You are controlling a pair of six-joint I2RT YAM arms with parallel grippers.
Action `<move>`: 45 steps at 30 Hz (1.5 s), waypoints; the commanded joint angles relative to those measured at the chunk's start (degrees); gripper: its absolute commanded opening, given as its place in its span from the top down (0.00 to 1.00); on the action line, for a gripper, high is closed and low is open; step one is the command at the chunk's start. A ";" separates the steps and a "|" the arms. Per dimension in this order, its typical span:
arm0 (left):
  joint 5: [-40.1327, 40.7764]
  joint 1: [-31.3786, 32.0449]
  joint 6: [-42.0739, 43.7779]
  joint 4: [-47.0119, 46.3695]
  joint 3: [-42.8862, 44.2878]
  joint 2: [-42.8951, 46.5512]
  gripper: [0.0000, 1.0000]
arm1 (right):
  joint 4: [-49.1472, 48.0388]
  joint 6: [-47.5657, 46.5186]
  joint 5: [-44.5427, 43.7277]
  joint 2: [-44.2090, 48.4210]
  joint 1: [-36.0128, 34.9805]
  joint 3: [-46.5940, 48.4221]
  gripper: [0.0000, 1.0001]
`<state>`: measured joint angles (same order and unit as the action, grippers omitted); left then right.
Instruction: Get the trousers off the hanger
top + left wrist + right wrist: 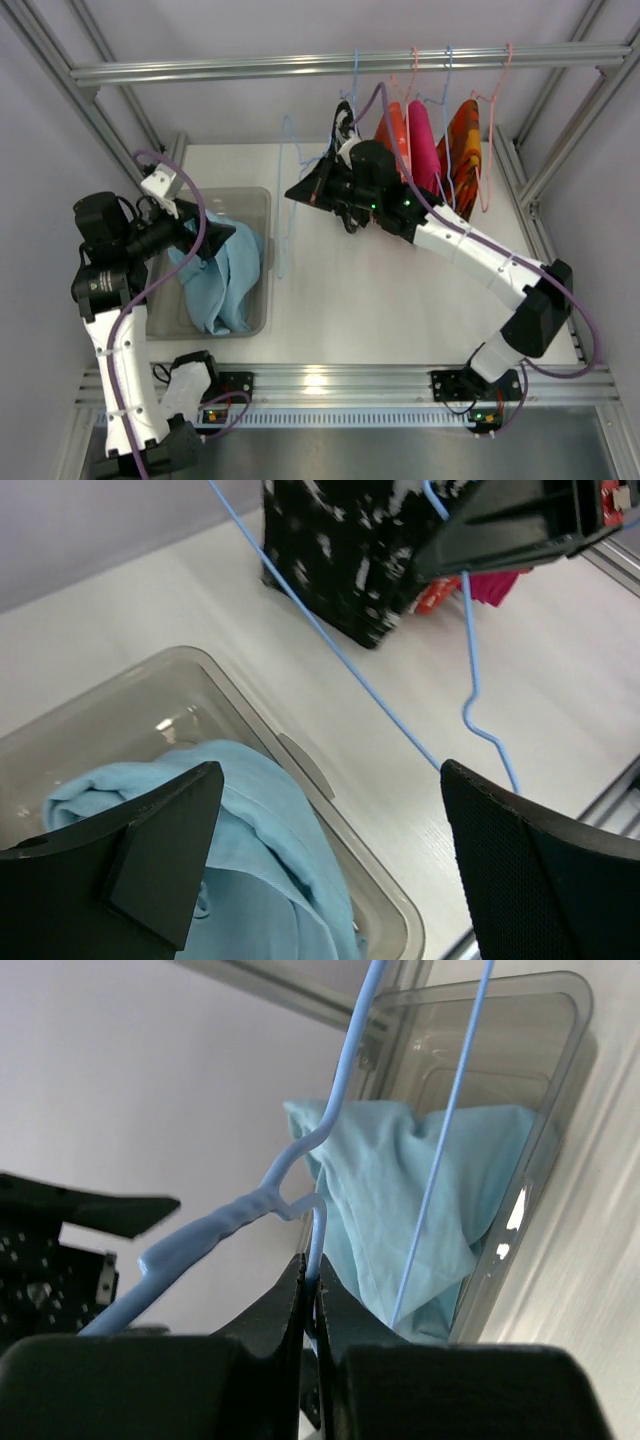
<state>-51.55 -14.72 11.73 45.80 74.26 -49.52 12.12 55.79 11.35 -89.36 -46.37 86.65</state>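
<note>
From above, your left claw [212,238] hangs over a clear plastic bin [262,200] at the left of the white desk [340,300]. The light blue trousers [225,285] lie heaped inside that bin, just under the claw. Your right claw [305,192] reaches to the middle of the desk and holds a thin blue wire hanger [279,240] just right of the bin. On the far side, a metal rail [300,65] carries more hangers with red [393,130], pink [420,135] and orange [465,130] garments. Pale walls and aluminium framing close in the space.

In the left wrist view, your left claw [330,775] is spread wide and grips nothing. The trousers [260,880] sit below it in the bin [120,710], partly behind the left finger [160,850]. The hanger's wire [350,670] slants across the desk [560,660] beyond the bin. The right claw [470,545] pinches it at the upper right.

In the right wrist view, your right claw [312,1300] is clenched on the hanger [200,1240], with the twisted neck just above the fingers. The trousers [390,1180] lie well apart from this claw, in the bin [540,1040] on the desk [600,1260].
</note>
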 commanded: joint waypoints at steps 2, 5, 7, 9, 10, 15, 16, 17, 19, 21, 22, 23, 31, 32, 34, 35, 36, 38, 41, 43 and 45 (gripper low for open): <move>0.56 5.12 0.15 3.25 -0.96 -1.37 0.06 | 8.00 6.25 -6.87 -5.46 -1.70 8.35 1.00; 11.18 15.74 -0.56 2.98 0.35 -3.47 0.09 | 9.94 6.61 -8.72 -8.28 -2.50 12.04 1.00; 17.32 23.46 -1.61 1.84 0.27 -4.79 0.11 | 11.07 6.79 -9.68 -10.21 -2.85 14.06 1.00; 20.16 26.83 -2.84 0.44 -0.43 -5.50 0.11 | 11.43 7.05 -10.03 -11.01 -3.55 14.77 1.00; 21.74 29.37 -3.89 -1.31 -0.52 -6.29 0.11 | 11.70 7.23 -10.30 -11.44 -3.81 15.21 1.00; 38.07 36.85 -3.47 -4.66 0.01 -9.72 0.12 | 10.65 7.32 -10.30 -11.27 -4.34 15.30 1.00; 40.36 39.74 -2.94 -5.63 -0.08 -10.77 0.12 | 10.56 6.97 -10.47 -11.10 -4.34 15.48 1.00; 42.04 41.34 -2.42 -5.90 -0.08 -11.39 0.12 | 10.73 6.96 -10.48 -11.01 -4.34 15.56 1.00; 48.28 45.89 -2.58 -5.99 -0.17 -13.40 0.14 | 10.56 7.05 -10.39 -10.83 -4.34 15.83 1.00; 50.83 47.41 -2.67 -6.34 -0.60 -14.46 0.16 | 10.56 6.96 -10.30 -10.48 -4.34 15.83 1.00; 51.80 47.68 -3.28 -6.69 -1.13 -14.90 0.21 | 10.56 6.96 -10.30 -10.22 -4.34 15.65 1.00; 53.64 47.68 -3.03 -6.95 -1.31 -15.17 0.23 | 10.64 6.79 -10.30 -10.04 -4.34 15.57 1.00; 58.23 47.68 -4.77 -7.22 -0.69 -14.12 0.82 | 10.29 6.26 -10.21 -8.46 -4.26 14.77 1.00; 58.06 47.68 -5.04 -7.04 -0.78 -13.77 0.94 | 10.21 6.17 -10.21 -8.37 -4.34 14.69 1.00; 57.79 47.59 -6.01 -6.69 -1.13 -12.63 1.00 | 9.86 6.09 -10.21 -7.85 -4.26 14.25 1.00; 57.18 47.59 -6.19 -6.60 -1.39 -12.27 1.00 | 9.33 5.91 -10.13 -7.67 -4.26 14.07 1.00; 56.83 47.59 -6.45 -6.43 -1.57 -11.92 1.00 | 8.80 5.74 -10.04 -7.41 -4.26 13.55 1.00; 56.21 47.50 -7.68 -5.99 -1.84 -10.87 1.00 | 6.70 4.60 -9.25 -6.71 -4.26 13.11 0.84; 55.60 46.63 -10.58 -5.98 -2.10 -9.11 1.00 | 3.89 2.23 -7.49 -5.48 -4.08 12.67 0.27; 54.10 45.57 -12.59 -6.69 -3.06 -6.75 1.00 | 3.00 -0.05 -7.31 -4.16 -3.99 12.40 0.00; 50.61 44.17 -14.62 -7.82 -3.85 -4.90 1.00 | 3.08 -1.29 -7.49 -3.19 -3.64 11.79 0.00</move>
<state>3.16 30.81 1.10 41.04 71.26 -57.80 20.45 58.15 3.29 -97.03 -49.84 98.94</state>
